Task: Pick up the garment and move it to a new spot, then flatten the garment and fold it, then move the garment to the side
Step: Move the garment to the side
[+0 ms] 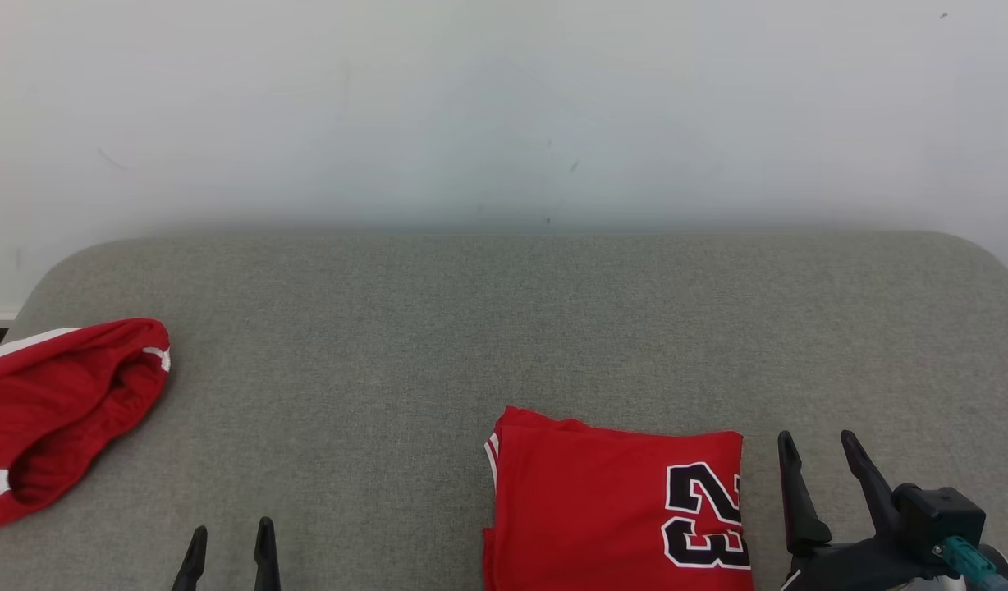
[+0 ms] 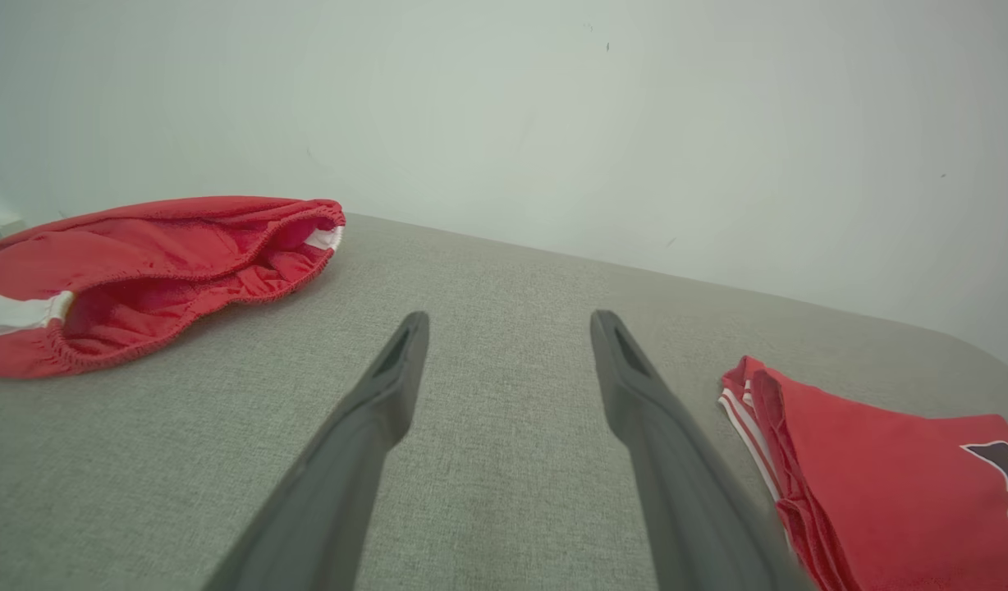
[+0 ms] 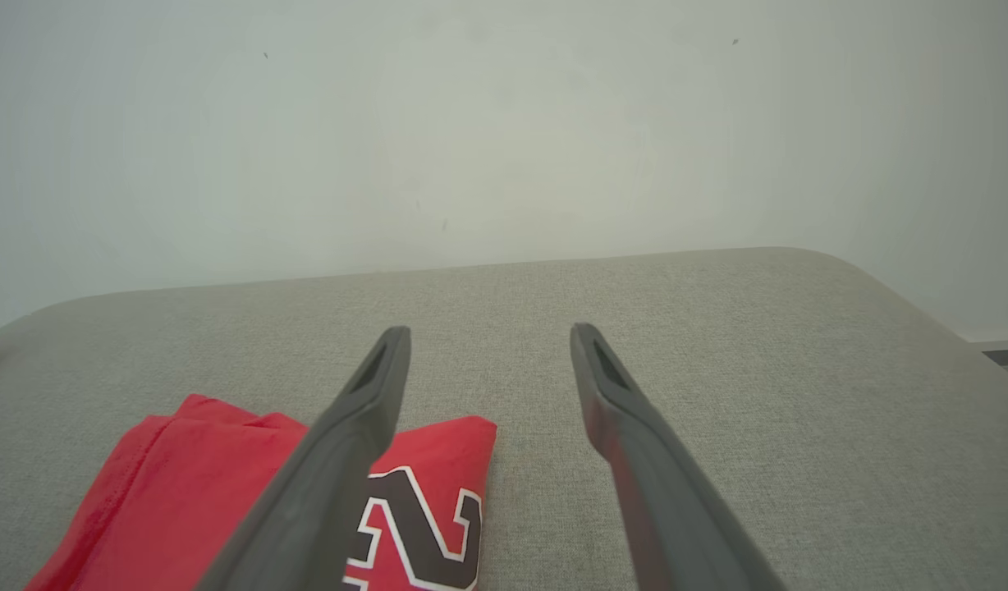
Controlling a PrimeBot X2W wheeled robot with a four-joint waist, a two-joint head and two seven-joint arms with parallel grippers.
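Red jersey (image 1: 602,509) folded, left pincer (image 1: 231,525) & right pincer (image 1: 817,435) wide apart, empty.

Grey cloth-covered surface (image 1: 504,328), far corners rounded. Folded red jersey (image 1: 611,509), number 23 upward, lies flat just left of right jaws, well right of left jaws. Rumpled red shorts (image 1: 61,410), white-trimmed, lie left of left jaws, at surface's left edge.
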